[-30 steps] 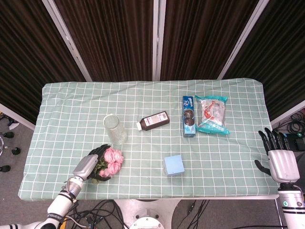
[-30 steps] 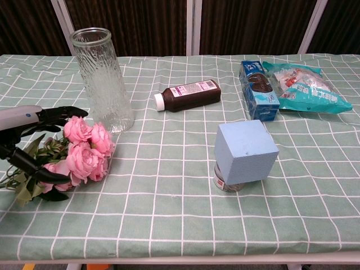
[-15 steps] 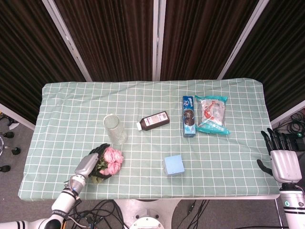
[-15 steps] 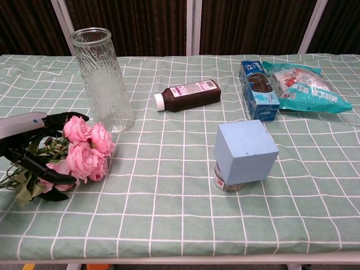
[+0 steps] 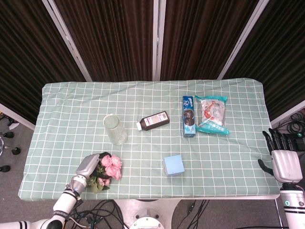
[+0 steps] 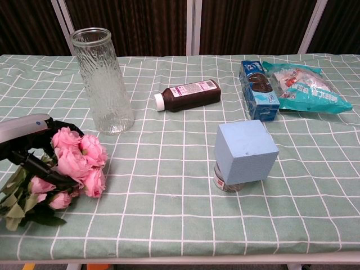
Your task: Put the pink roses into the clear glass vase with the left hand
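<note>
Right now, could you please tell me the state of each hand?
Left hand: closed around the roses, holding them.
Right hand: open, holding nothing, beside the table's right edge.

No legible wording anywhere. White label on the brown bottle: print present, too small to read. Blue cookie box: a white logo patch at its far end, letters blurred beyond reading in both views. Teal snack bag: red and white graphics, no letters made out. Blue cube: plain faces, and the small round thing under it shows a band of marks too fine to tell.
</note>
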Controlling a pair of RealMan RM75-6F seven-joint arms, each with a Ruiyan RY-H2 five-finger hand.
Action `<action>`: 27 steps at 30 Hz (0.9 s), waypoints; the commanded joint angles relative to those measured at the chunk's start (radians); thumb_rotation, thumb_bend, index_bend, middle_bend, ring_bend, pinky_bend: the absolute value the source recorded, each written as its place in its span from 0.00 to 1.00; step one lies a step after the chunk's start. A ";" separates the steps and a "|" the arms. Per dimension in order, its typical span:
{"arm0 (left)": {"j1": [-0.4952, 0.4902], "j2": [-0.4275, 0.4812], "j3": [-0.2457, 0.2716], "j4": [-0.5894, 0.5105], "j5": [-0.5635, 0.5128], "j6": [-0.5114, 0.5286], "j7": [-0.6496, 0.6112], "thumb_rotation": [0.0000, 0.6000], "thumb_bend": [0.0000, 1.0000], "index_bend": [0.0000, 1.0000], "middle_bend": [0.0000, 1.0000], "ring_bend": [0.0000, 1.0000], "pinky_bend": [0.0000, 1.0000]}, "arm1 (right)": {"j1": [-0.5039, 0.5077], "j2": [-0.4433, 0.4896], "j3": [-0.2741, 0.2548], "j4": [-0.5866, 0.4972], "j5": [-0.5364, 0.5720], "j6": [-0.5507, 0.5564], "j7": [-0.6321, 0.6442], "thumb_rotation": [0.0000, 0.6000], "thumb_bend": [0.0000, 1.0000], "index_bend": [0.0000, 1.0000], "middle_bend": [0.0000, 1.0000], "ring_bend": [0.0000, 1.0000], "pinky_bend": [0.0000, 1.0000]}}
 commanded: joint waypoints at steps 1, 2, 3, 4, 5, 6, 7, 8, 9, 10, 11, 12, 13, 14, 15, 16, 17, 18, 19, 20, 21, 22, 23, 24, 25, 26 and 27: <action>0.000 0.003 -0.002 -0.002 0.005 0.002 -0.004 1.00 0.14 0.43 0.40 0.38 0.47 | 0.000 0.001 0.000 -0.001 0.001 -0.001 0.001 1.00 0.17 0.00 0.00 0.00 0.00; 0.000 0.006 -0.005 -0.003 0.009 0.005 -0.006 1.00 0.15 0.43 0.40 0.38 0.48 | 0.000 0.001 0.000 -0.002 0.003 -0.003 0.001 1.00 0.17 0.00 0.00 0.00 0.00; 0.000 0.009 -0.006 -0.006 0.012 0.008 -0.006 1.00 0.15 0.43 0.41 0.38 0.48 | 0.000 0.001 0.000 -0.002 0.004 -0.004 0.001 1.00 0.17 0.00 0.00 0.00 0.00; 0.000 0.013 -0.007 -0.009 0.016 0.011 -0.006 1.00 0.15 0.44 0.41 0.39 0.49 | 0.000 0.002 0.001 -0.003 0.004 -0.004 0.001 1.00 0.17 0.00 0.00 0.00 0.00; 0.001 0.018 -0.007 -0.012 0.021 0.014 -0.005 1.00 0.15 0.44 0.42 0.39 0.50 | 0.001 0.002 0.001 -0.005 0.004 -0.004 0.001 1.00 0.17 0.00 0.00 0.00 0.00; 0.002 0.025 -0.008 -0.018 0.027 0.019 -0.004 1.00 0.15 0.44 0.43 0.40 0.50 | 0.001 0.002 0.002 -0.006 0.004 -0.004 0.001 1.00 0.17 0.00 0.00 0.00 0.00; 0.003 0.031 -0.007 -0.024 0.032 0.023 -0.004 1.00 0.16 0.45 0.43 0.40 0.51 | 0.002 0.003 0.002 -0.007 0.004 -0.004 0.001 1.00 0.17 0.00 0.00 0.00 0.00; 0.005 0.038 -0.006 -0.030 0.038 0.027 -0.003 1.00 0.16 0.45 0.44 0.41 0.51 | 0.002 0.003 0.002 -0.008 0.004 -0.004 0.001 1.00 0.17 0.00 0.00 0.00 0.00; 0.006 0.051 -0.005 -0.038 0.050 0.034 0.001 1.00 0.16 0.46 0.44 0.41 0.52 | 0.002 0.004 0.002 -0.010 0.004 -0.004 0.001 1.00 0.17 0.00 0.00 0.00 0.00; 0.007 0.062 -0.005 -0.042 0.062 0.045 0.011 1.00 0.16 0.46 0.44 0.42 0.52 | 0.002 0.004 0.002 -0.011 0.004 -0.004 0.000 1.00 0.17 0.00 0.00 0.00 0.00; 0.008 0.072 -0.006 -0.044 0.077 0.058 0.021 1.00 0.16 0.46 0.45 0.42 0.53 | 0.002 0.005 0.003 -0.013 0.004 -0.003 -0.001 1.00 0.17 0.00 0.00 0.00 0.00; 0.010 0.087 -0.008 -0.047 0.098 0.080 0.038 1.00 0.16 0.46 0.45 0.43 0.53 | 0.001 0.007 0.004 -0.015 0.004 -0.001 -0.002 1.00 0.17 0.00 0.00 0.00 0.00; 0.012 0.099 -0.012 -0.051 0.112 0.097 0.049 1.00 0.16 0.46 0.46 0.43 0.53 | 0.001 0.008 0.004 -0.018 0.004 0.001 -0.003 1.00 0.17 0.00 0.00 0.00 0.00; 0.015 0.116 -0.020 -0.058 0.122 0.119 0.060 1.00 0.16 0.47 0.46 0.43 0.54 | 0.000 0.011 0.006 -0.021 0.003 0.003 -0.004 1.00 0.17 0.00 0.00 0.00 0.00; 0.017 0.130 -0.027 -0.066 0.124 0.132 0.065 1.00 0.16 0.47 0.46 0.43 0.54 | 0.000 0.013 0.007 -0.024 0.003 0.006 -0.004 1.00 0.17 0.00 0.00 0.00 0.00; 0.019 0.145 -0.035 -0.076 0.123 0.144 0.072 1.00 0.16 0.47 0.46 0.44 0.54 | -0.001 0.015 0.008 -0.027 0.003 0.008 -0.004 1.00 0.17 0.00 0.00 0.00 0.00; 0.020 0.161 -0.043 -0.085 0.119 0.154 0.079 1.00 0.16 0.47 0.46 0.44 0.54 | -0.001 0.017 0.009 -0.029 0.003 0.010 -0.005 1.00 0.17 0.00 0.00 0.00 0.00; 0.021 0.181 -0.053 -0.096 0.115 0.165 0.089 1.00 0.16 0.47 0.46 0.44 0.54 | -0.002 0.020 0.010 -0.033 0.003 0.012 -0.004 1.00 0.17 0.00 0.00 0.00 0.00; 0.021 0.195 -0.061 -0.100 0.115 0.176 0.098 1.00 0.16 0.47 0.46 0.44 0.54 | -0.002 0.022 0.010 -0.035 0.003 0.013 -0.004 1.00 0.17 0.00 0.00 0.00 0.00; 0.022 0.206 -0.069 -0.102 0.118 0.189 0.107 1.00 0.16 0.47 0.46 0.44 0.54 | -0.003 0.023 0.010 -0.037 0.003 0.014 -0.003 1.00 0.17 0.00 0.00 0.00 0.00; 0.022 0.219 -0.080 -0.100 0.122 0.206 0.120 1.00 0.16 0.47 0.46 0.44 0.54 | -0.003 0.025 0.010 -0.040 0.001 0.016 -0.002 1.00 0.17 0.00 0.00 0.00 0.00; 0.020 0.228 -0.088 -0.096 0.127 0.218 0.130 1.00 0.16 0.47 0.46 0.44 0.54 | -0.004 0.026 0.010 -0.042 0.000 0.016 -0.001 1.00 0.17 0.00 0.00 0.00 0.00; 0.019 0.235 -0.097 -0.089 0.132 0.230 0.139 1.00 0.16 0.47 0.46 0.44 0.54 | -0.004 0.027 0.009 -0.044 -0.002 0.017 -0.001 1.00 0.17 0.00 0.00 0.00 0.00; 0.017 0.241 -0.110 -0.074 0.140 0.249 0.150 1.00 0.16 0.47 0.46 0.44 0.54 | -0.004 0.028 0.009 -0.046 -0.004 0.018 -0.001 1.00 0.17 0.00 0.00 0.00 0.00; 0.015 0.241 -0.122 -0.058 0.147 0.265 0.158 1.00 0.16 0.47 0.46 0.44 0.54 | -0.004 0.029 0.008 -0.048 -0.005 0.019 -0.002 1.00 0.17 0.00 0.00 0.00 0.00; 0.013 0.236 -0.134 -0.037 0.158 0.286 0.164 1.00 0.16 0.47 0.46 0.44 0.54 | -0.004 0.030 0.008 -0.050 -0.006 0.018 -0.002 1.00 0.17 0.00 0.00 0.00 0.00; 0.010 0.222 -0.151 -0.001 0.181 0.321 0.164 1.00 0.16 0.47 0.46 0.44 0.54 | -0.003 0.031 0.008 -0.053 -0.007 0.018 -0.002 1.00 0.17 0.00 0.00 0.00 0.00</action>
